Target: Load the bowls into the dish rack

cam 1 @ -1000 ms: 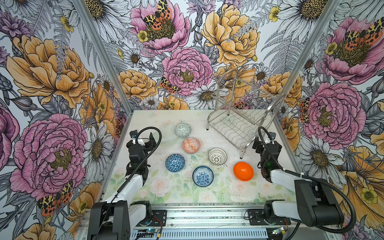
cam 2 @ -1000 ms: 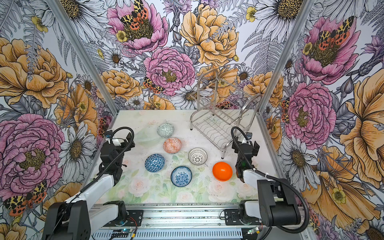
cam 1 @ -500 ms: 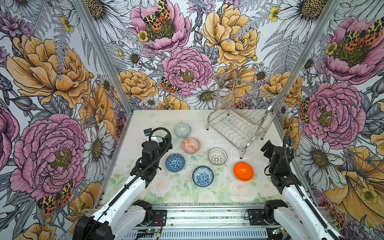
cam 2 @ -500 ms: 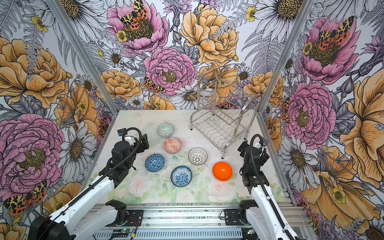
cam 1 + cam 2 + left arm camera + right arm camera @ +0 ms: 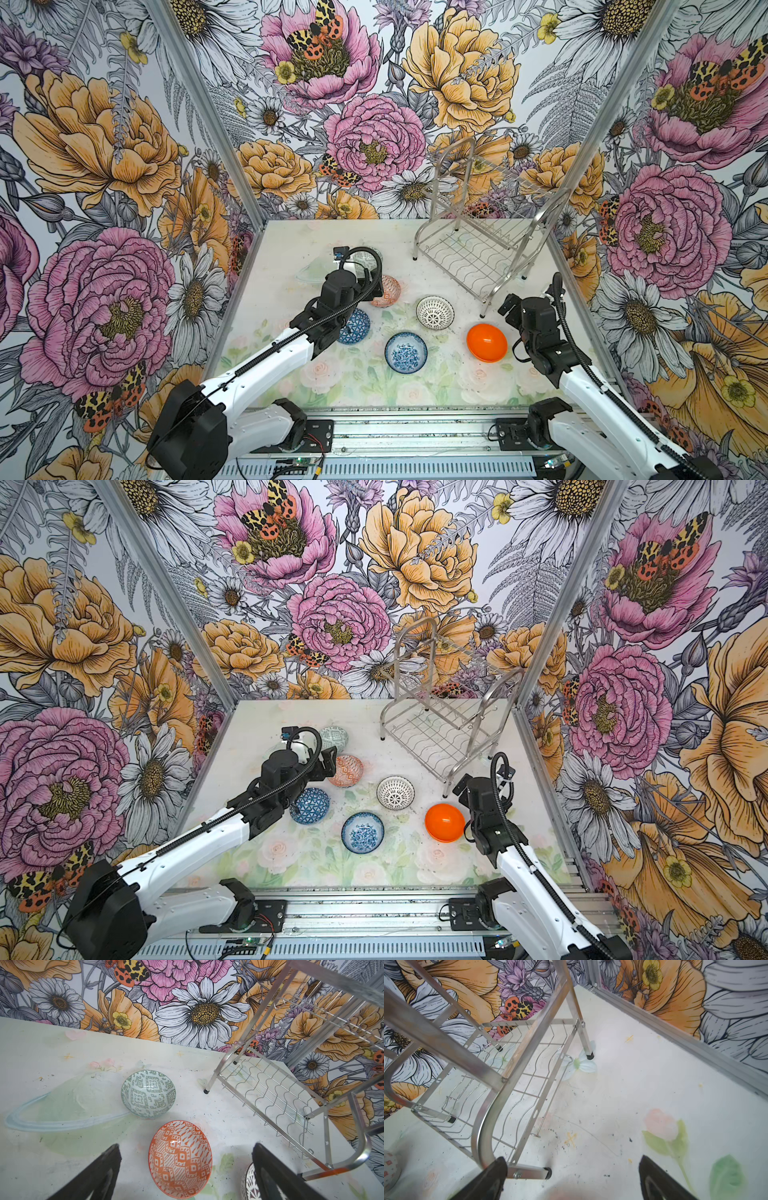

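Observation:
The steel dish rack [image 5: 478, 249] [image 5: 436, 733] stands empty at the back right. Six bowls sit on the table: grey-green [image 5: 333, 738] [image 5: 148, 1093], orange-white [image 5: 388, 291] [image 5: 180, 1159], blue triangle-patterned [image 5: 355, 328], blue floral [image 5: 406, 352], black-and-white lattice [image 5: 435, 312], plain orange [image 5: 486, 343] [image 5: 444, 823]. My left gripper [image 5: 368, 276] [image 5: 186, 1145] hangs open above the orange-white bowl, which lies on the table well below its fingers, untouched. My right gripper [image 5: 528, 299] [image 5: 572, 1158] is open and empty beside the rack's front leg [image 5: 529, 1174], just right of the orange bowl.
Flowered walls close in the table on three sides, with a metal rail [image 5: 675, 1039] along the right edge. The rack's arched end frame [image 5: 483, 1126] rises close to my right gripper. The left arm hides much of the grey-green bowl in a top view.
My left gripper has swung from the left wall rightward to above the orange-white bowl. The right arm has unfolded; its gripper stays near the rack's front leg. Both stayed open.

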